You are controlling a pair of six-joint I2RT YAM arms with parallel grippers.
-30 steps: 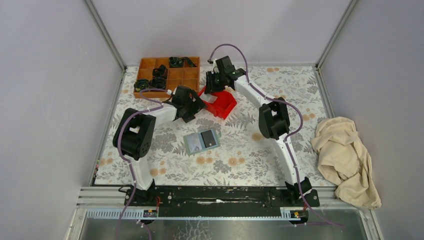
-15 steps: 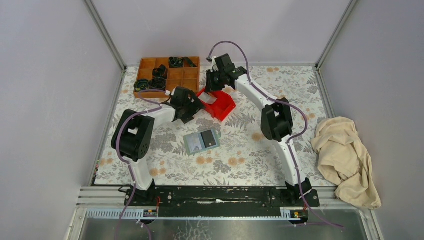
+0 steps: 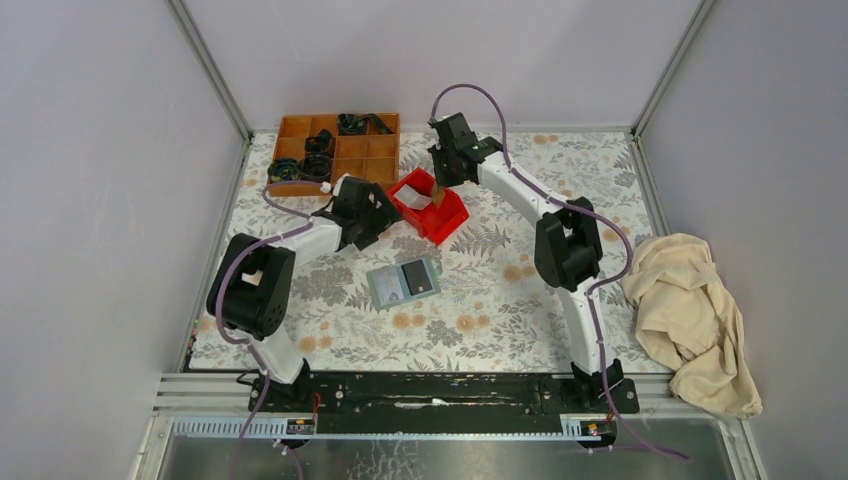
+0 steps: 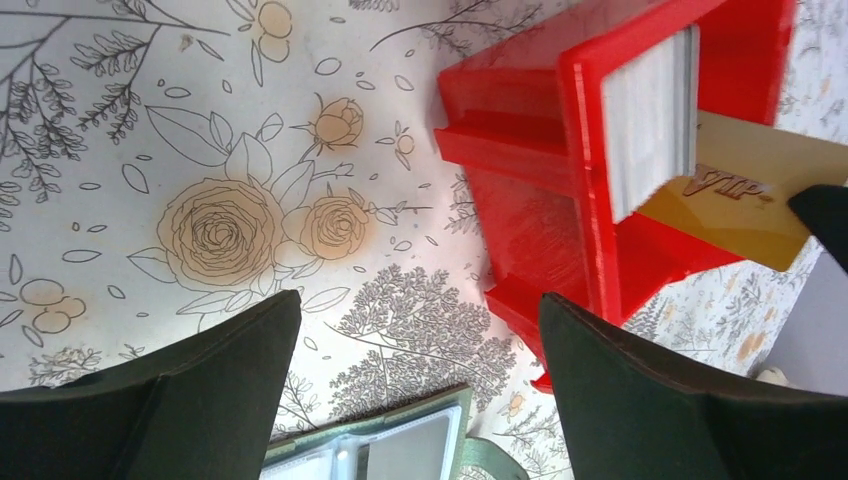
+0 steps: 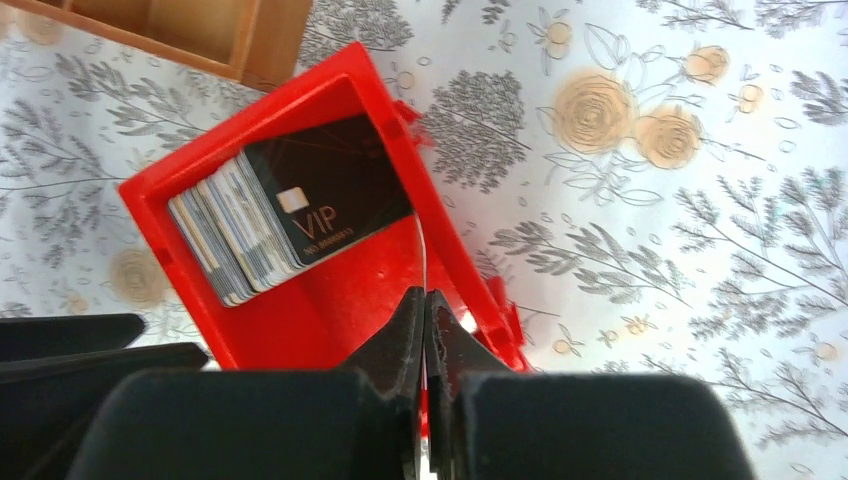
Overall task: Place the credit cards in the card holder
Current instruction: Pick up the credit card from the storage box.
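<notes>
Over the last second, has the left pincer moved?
Yes. In the top view the left pincer has shifted slightly leftward at the front of the wooden tray, still beside the red bin.

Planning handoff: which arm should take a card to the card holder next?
Right. The right jaws are shut on the yellow-tan card over the red bin; the left jaws are open, empty.

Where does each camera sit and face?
Top external: above and behind, looking down on the floral table; left arm and right arm show.
Left wrist: down past the open left gripper at the red plastic bin.
Right wrist: down past the right gripper, shut on a yellow-tan plastic card, into that bin.
Shared: both wrist views show bin and card.
</notes>
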